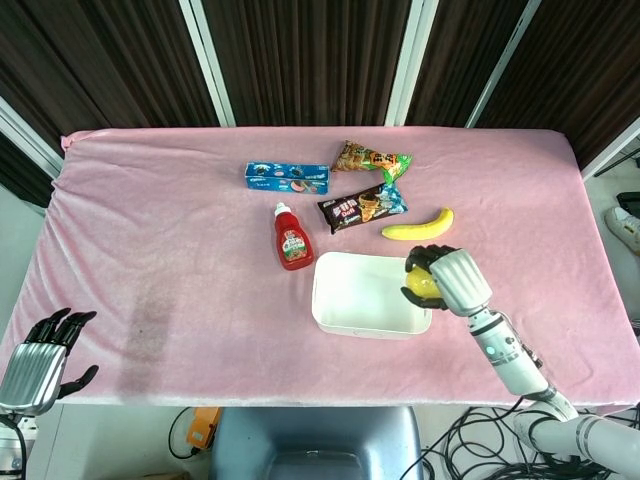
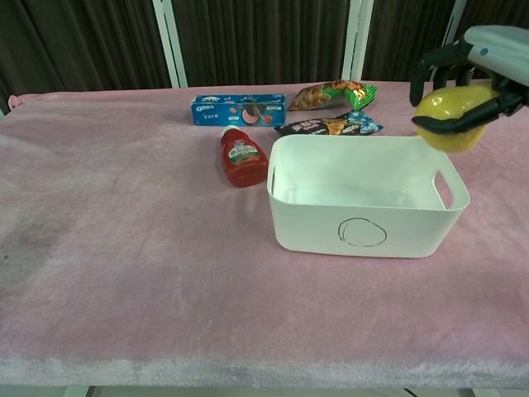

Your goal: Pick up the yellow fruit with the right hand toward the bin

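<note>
My right hand [image 1: 445, 277] [image 2: 479, 70] grips a round yellow fruit [image 1: 421, 285] [image 2: 450, 118] in the air, over the right end of the white bin [image 1: 371, 295] [image 2: 364, 194]. The dark fingers wrap the fruit from above and below. The bin stands upright in the middle of the pink table and looks empty inside. My left hand [image 1: 42, 358] hangs open off the table's front left corner, holding nothing; the chest view does not show it.
A banana [image 1: 417, 226] lies just behind the bin. Behind it are two snack packets [image 1: 363, 206] [image 1: 372, 158], a blue cookie box [image 1: 287, 178] and a red ketchup bottle [image 1: 291, 238] left of the bin. The pink cloth [image 1: 150, 250] covers the whole table.
</note>
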Available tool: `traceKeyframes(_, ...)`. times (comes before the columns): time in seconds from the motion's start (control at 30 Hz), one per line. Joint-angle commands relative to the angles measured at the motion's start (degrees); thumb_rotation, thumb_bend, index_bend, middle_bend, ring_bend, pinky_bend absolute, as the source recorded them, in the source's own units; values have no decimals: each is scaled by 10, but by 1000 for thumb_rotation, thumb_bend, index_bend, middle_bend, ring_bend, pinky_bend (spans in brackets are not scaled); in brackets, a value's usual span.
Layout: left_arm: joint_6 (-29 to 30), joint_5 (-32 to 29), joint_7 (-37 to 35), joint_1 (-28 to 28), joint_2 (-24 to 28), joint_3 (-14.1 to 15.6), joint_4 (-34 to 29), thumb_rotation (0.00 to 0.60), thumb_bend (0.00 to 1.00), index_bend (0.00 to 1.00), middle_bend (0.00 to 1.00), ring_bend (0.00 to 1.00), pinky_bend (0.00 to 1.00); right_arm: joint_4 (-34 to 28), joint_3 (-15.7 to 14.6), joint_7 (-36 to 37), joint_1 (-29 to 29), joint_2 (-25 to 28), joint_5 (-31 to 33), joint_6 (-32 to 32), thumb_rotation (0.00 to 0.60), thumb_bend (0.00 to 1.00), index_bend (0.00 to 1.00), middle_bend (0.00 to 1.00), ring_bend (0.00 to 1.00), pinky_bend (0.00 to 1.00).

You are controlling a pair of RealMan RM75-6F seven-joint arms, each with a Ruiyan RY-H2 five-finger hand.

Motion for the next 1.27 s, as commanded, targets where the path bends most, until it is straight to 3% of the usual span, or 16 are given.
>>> traceKeyframes(0.03, 0, 0, -1, 0, 0, 0, 0, 600, 203, 195, 237, 145, 241, -20, -17, -6, 7, 11, -6, -27, 600, 444, 382, 312, 243, 459)
traceKeyframes(0.17, 1, -1, -1, 1, 0, -1, 0, 600, 203, 195, 237, 145, 241, -26, -29, 0, 5, 21, -10, -39, 600, 295, 158, 126, 35, 231)
traceKeyframes(0.3, -1, -2, 0, 0, 0, -1, 0, 600, 203, 195, 237, 144, 242, -29, -44, 28, -7, 33, -32, -16, 600, 272, 68, 66, 0, 193)
traceKeyframes(0.47, -3, -5, -1, 0, 0, -2, 0, 600, 204, 194, 237, 144, 242, -54, -60, 2, -53, 61, -52, 56, 600, 271, 80, 61, 0, 191)
traceKeyframes(0.67, 2, -2, -2, 1, 0, -2, 0, 600, 204, 195, 237, 145, 242, -138, -91, -95, -152, 123, -4, 122, 600, 271, 105, 59, 0, 190)
traceKeyframes(0.8, 4, -2, 0, 2, 0, -3, -1, 600, 204, 195, 236, 145, 242, -140, -103, -116, -200, 142, 24, 145, 600, 271, 76, 59, 0, 189)
traceKeyframes(0.97, 3, -2, 5, 1, 0, -3, -2, 600, 204, 195, 237, 145, 244, -132, -99, -119, -222, 145, 54, 138, 600, 252, 0, 31, 0, 189)
traceKeyframes(1.27, 4, -3, 6, 3, 1, -3, -4, 600, 203, 195, 237, 144, 249, -126, -96, -109, -232, 146, 27, 138, 600, 252, 0, 5, 0, 189)
